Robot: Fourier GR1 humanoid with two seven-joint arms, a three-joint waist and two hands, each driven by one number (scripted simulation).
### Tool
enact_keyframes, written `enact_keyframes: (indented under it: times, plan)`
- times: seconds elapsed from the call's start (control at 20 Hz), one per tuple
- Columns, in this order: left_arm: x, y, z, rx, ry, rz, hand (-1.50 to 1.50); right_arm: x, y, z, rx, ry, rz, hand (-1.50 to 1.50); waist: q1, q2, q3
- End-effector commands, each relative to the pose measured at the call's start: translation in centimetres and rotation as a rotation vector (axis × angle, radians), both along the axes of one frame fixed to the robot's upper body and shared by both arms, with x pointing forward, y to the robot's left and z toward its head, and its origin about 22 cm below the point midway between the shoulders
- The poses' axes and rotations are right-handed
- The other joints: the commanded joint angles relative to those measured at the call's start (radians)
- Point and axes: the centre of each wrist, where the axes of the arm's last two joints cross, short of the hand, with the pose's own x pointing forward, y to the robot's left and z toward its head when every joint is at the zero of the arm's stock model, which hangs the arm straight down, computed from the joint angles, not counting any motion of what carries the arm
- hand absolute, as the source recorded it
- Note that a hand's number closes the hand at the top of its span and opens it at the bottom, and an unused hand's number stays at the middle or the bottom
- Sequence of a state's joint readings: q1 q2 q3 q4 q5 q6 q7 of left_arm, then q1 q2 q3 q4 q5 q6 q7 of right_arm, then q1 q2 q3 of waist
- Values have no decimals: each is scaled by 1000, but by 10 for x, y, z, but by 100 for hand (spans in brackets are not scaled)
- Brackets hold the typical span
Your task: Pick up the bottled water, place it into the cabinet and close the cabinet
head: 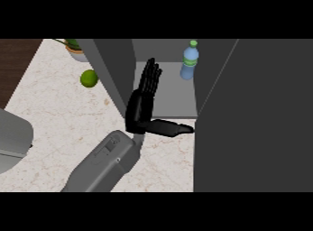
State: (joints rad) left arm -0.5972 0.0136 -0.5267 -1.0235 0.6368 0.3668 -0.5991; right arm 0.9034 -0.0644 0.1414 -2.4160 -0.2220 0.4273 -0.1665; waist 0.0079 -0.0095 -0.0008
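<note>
Marble counter (59, 117), left hand (143, 106) fingers (150, 72) straight, empty, beside cabinet (175, 97).

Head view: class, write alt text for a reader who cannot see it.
A clear plastic water bottle with a green cap stands upright inside the open dark grey cabinet, while a black robot hand on a grey forearm reaches in with straight fingers, apart from the bottle. A round green fruit and a potted plant sit on the pale speckled counter.
</note>
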Motion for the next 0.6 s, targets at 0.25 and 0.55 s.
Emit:
enact_keyframes:
  times: [0.25, 0.55]
  plan:
    - [-60, 21, 9, -50, 15, -81, 150, -7, -3, 32, -140, -41, 155, -150, -3, -1, 1]
    - [-97, 60, -10, -47, 41, -73, 150, -6, -10, 37, -257, -15, 351, 150, 1, 0, 0]
